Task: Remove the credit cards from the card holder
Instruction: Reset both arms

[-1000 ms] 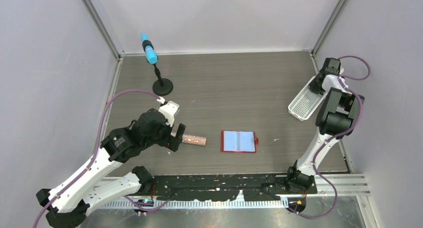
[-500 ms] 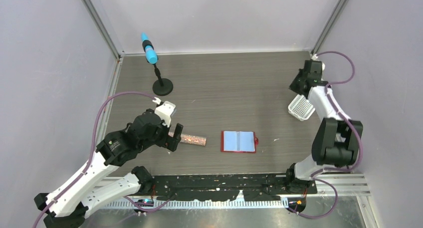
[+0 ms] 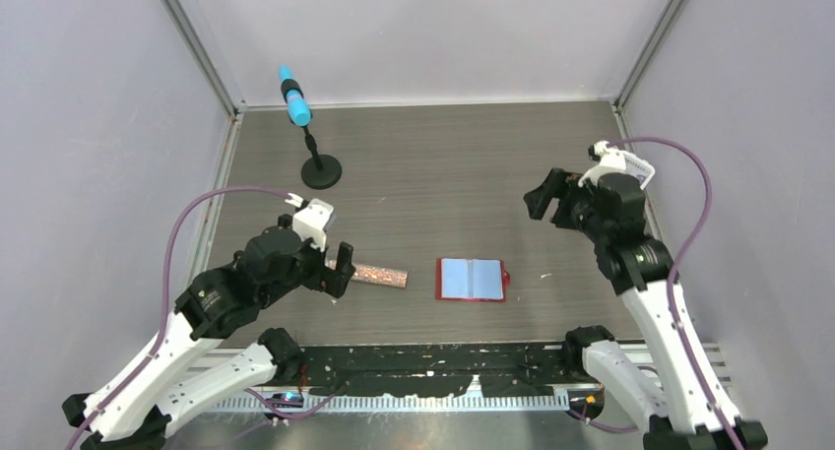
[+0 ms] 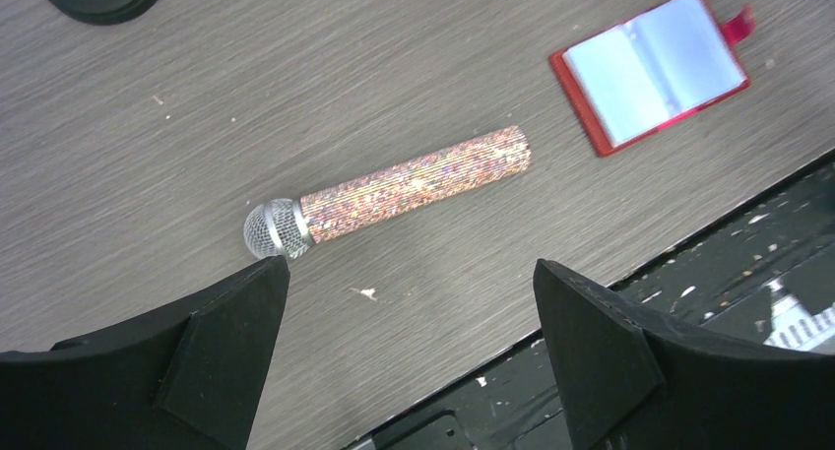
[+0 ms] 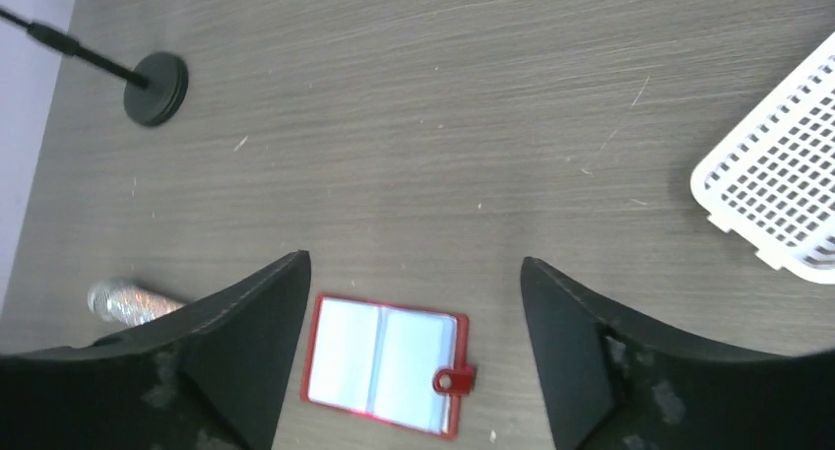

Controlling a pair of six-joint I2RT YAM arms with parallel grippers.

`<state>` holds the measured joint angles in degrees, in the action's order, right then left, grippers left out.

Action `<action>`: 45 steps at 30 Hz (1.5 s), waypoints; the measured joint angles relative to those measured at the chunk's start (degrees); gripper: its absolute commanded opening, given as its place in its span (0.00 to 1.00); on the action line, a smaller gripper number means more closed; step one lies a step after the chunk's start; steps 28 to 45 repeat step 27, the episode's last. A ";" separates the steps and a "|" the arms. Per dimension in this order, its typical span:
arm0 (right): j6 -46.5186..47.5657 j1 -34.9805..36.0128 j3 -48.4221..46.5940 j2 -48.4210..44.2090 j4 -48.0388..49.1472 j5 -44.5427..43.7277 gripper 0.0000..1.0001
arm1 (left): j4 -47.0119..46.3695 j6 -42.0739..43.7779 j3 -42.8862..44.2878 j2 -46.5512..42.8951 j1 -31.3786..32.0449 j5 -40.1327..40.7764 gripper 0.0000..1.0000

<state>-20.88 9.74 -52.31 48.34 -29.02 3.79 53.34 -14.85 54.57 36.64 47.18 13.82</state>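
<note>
Card holder (image 3: 472, 280) lies open on the tabletop (image 3: 443, 174), pockets up; no credit cards visible outside it. Left end effector (image 3: 340, 270) spread, left of holder. Right end effector (image 3: 551, 199) spread, beyond-right of holder. Extraction apparently done.

Left arm (image 3: 158, 356) and right arm (image 3: 679, 352): white link shells, black joint housings, black bases. Mauve left cable (image 3: 175, 235) and matching right cable (image 3: 708, 189) loop off the wrists. White camera block (image 3: 313, 214) on each wrist. Left gripper (image 4: 409, 273) fingers are matte black wedges; right gripper (image 5: 414, 263) the same, with pale scuffs.
</note>
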 measured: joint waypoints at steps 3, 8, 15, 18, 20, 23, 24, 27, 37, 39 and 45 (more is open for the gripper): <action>0.87 0.35 1.22 -7.67 -4.48 1.77 0.96 | -0.96 -1.46 0.00 -1.60 0.00 -1.42 1.00; 1.77 0.42 1.84 -18.18 -10.69 7.28 0.95 | -4.31 -5.25 -1.07 -4.76 0.00 -6.38 1.00; -1.92 0.44 8.63 -29.33 -13.03 15.06 0.95 | -10.40 -10.56 -5.01 -7.39 0.00 -14.53 1.00; -3.52 0.44 10.19 -31.54 -13.86 16.85 0.95 | -13.09 -12.15 -6.84 -9.25 0.00 -16.04 1.00; -4.26 0.44 10.21 -32.15 -13.94 17.59 0.96 | -14.27 -12.87 -7.80 -10.10 0.00 -16.55 1.00; -5.46 0.44 10.34 -33.09 -13.84 18.80 0.95 | -15.56 -13.73 -8.87 -10.51 0.00 -16.94 1.00; -5.95 0.44 10.64 -33.42 -13.66 19.23 0.95 | -15.85 -13.86 -9.09 -10.49 0.00 -16.98 1.00; -6.88 0.44 12.02 -34.64 -13.20 20.41 0.95 | -16.70 -14.75 -9.42 -10.25 0.00 -17.38 1.00; -6.88 0.44 12.02 -34.64 -13.20 20.41 0.95 | -16.70 -14.75 -9.42 -10.25 0.00 -17.38 1.00; -6.88 0.44 12.02 -34.64 -13.20 20.41 0.95 | -16.70 -14.75 -9.42 -10.25 0.00 -17.38 1.00; -6.88 0.44 12.02 -34.64 -13.20 20.41 0.95 | -16.70 -14.75 -9.42 -10.25 0.00 -17.38 1.00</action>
